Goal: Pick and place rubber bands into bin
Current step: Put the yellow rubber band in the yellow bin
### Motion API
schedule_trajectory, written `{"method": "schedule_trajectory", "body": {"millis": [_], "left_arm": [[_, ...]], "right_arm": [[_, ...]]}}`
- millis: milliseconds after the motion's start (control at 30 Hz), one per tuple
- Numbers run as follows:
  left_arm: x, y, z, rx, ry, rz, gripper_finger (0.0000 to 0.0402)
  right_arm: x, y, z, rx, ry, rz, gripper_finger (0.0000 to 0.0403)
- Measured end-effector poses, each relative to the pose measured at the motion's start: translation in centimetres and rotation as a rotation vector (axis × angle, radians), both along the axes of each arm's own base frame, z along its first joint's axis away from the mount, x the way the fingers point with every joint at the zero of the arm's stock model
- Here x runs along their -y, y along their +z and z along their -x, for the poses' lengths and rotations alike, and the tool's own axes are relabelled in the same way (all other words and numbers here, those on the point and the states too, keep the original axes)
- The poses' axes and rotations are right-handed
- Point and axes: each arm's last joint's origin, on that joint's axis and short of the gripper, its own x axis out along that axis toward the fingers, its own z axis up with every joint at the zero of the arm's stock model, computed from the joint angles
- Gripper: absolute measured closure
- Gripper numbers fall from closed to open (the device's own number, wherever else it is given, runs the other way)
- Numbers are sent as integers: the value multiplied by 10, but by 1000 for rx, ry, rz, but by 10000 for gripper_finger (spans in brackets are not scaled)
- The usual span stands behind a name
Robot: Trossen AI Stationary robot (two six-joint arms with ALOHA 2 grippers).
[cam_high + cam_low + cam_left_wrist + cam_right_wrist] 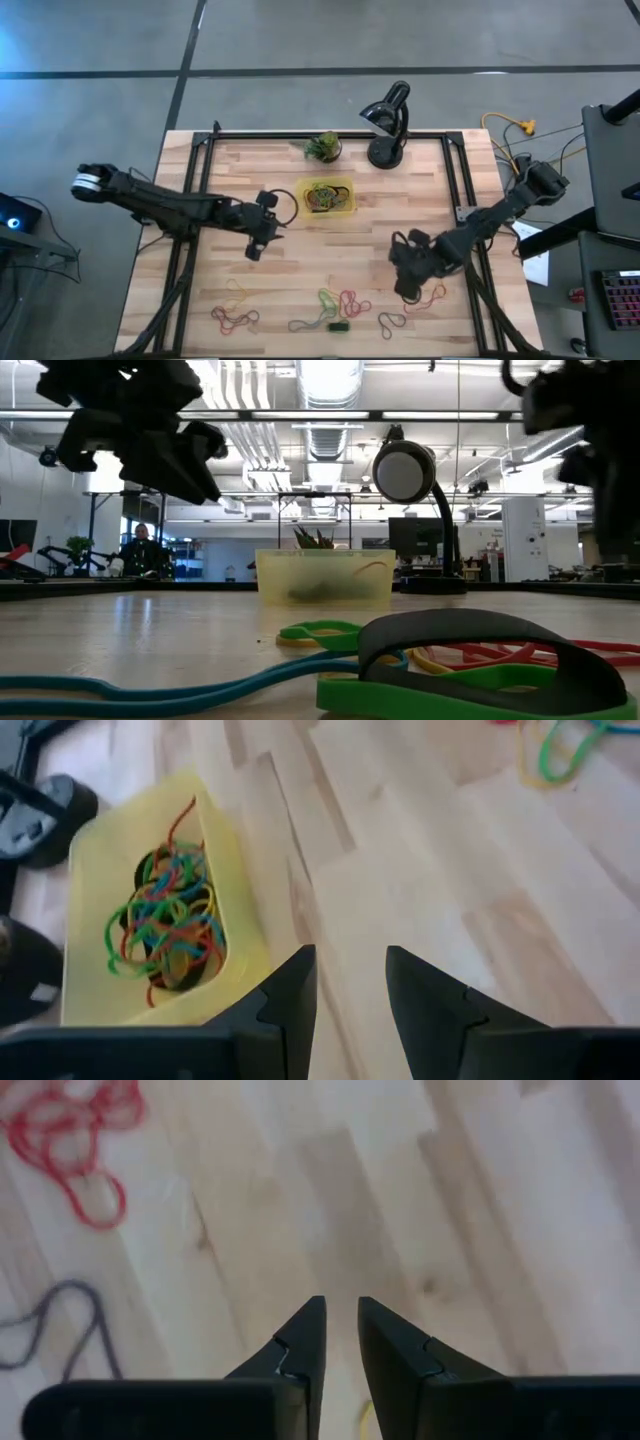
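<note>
Dark ring lies nearest the low cam, w/ loose rubber bands on the table's near edge. Bin sits mid-table, part full. Left gripper hangs beside it, narrow gap, empty. Right gripper is nearly closed, empty, above bare wood; risk: pinches nothing or snags several.

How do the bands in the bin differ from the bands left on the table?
The bands in the bin are one tangled heap inside its yellow walls; the bands on the table lie spread in several separate small clusters along the near edge. The binned heap sits beside the left gripper; the loose ones lie nearer the right gripper. Both groups mix red and green loops, and neither gripper holds one.
</note>
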Motion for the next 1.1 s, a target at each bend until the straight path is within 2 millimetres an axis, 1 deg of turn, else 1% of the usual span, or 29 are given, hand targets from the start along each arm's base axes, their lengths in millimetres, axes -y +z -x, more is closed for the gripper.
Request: {"method": "schedule_trajectory", "body": {"millis": [200, 333, 500, 800, 1000, 1100], "left_arm": [[1, -6, 12, 32, 3, 22, 295], [0, -7, 14, 37, 4, 24, 295], [1, -8, 13, 35, 4, 23, 295], [1, -11, 10, 31, 4, 23, 295], [1, -12, 10, 34, 4, 23, 295], [1, -12, 11, 36, 4, 23, 295]], "right_arm": [[-15, -20, 21, -7, -82, -52, 346], [-21, -31, 29, -35, -134, -52, 346], [-25, -39, 31, -56, -145, -38, 346], [-27, -50, 29, -94, -168, -13, 346], [-26, -54, 31, -142, -228, -9, 346], [-26, -54, 31, -142, -231, -9, 346]]}}
